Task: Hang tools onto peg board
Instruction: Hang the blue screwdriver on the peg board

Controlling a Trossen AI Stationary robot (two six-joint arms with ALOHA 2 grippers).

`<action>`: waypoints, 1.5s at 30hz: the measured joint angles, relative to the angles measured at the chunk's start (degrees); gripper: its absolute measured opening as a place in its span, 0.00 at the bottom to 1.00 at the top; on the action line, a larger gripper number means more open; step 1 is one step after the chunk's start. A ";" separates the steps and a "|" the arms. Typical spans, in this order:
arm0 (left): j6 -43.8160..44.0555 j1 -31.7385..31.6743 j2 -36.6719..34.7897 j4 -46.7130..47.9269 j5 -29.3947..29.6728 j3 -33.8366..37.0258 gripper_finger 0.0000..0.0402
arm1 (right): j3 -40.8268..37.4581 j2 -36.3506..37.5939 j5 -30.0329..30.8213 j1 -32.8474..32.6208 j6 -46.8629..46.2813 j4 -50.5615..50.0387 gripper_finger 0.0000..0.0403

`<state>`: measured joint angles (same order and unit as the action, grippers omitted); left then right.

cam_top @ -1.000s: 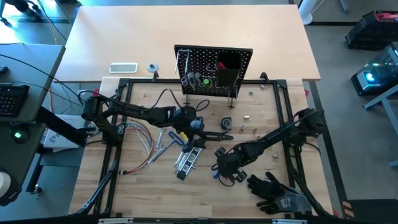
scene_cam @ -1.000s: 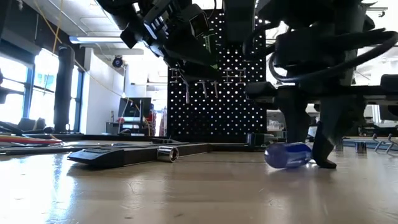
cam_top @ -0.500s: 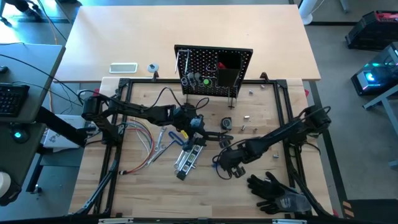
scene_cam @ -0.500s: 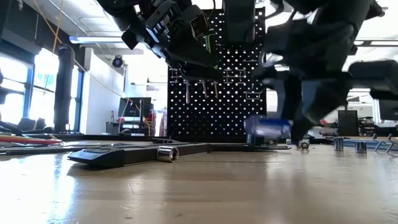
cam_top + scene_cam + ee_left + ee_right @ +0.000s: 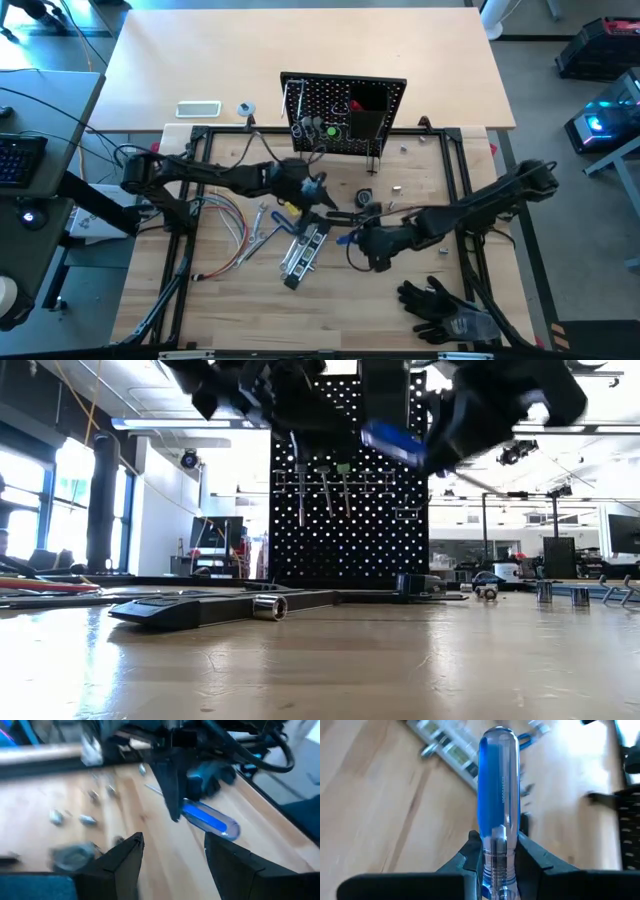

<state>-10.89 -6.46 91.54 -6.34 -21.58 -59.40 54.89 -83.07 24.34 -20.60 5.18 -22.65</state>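
Here the right claw [image 5: 362, 240], shut on the blue driver [image 5: 498, 795] and lifted off the desk [image 5: 230, 290] near its middle, aims the handle toward the left claw [image 5: 318, 192], empty and open just beside, with the board [image 5: 343, 110] at the far edge.

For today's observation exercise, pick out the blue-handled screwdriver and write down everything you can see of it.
The blue-handled screwdriver has a clear, glossy plastic-looking handle with a blue core, a rounded end and ridges near its neck. Its thin metal shaft shows beyond the right claw's fingers. The right claw is shut on the ridged end, one dark finger on each side, holding it off the wooden table, handle pointing away from the claw. In the high view it shows as a small blue streak right of the spirit level, in front of the peg board.
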 joint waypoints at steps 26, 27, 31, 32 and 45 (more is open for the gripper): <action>-17.30 2.60 -15.47 -8.36 0.31 -0.02 0.59 | 0.11 9.58 -3.53 5.46 15.88 35.13 0.15; -17.18 2.79 -15.47 -9.15 0.31 -0.02 0.59 | 0.11 9.58 -4.15 5.84 15.85 35.90 0.15; -16.81 3.51 -15.28 -11.97 0.30 -0.02 0.59 | 0.11 9.56 -5.96 7.10 15.81 37.25 0.15; -16.65 3.69 -15.07 -12.86 0.30 -0.02 0.59 | 0.11 9.55 -6.27 7.35 15.86 37.56 0.15; -11.16 4.62 -11.54 -21.16 0.18 -0.02 0.59 | 0.13 6.60 -9.57 9.75 16.34 41.21 0.15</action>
<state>-22.06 -1.85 80.01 -27.50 -21.40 -59.42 55.02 -76.47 14.76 -10.85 21.52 18.57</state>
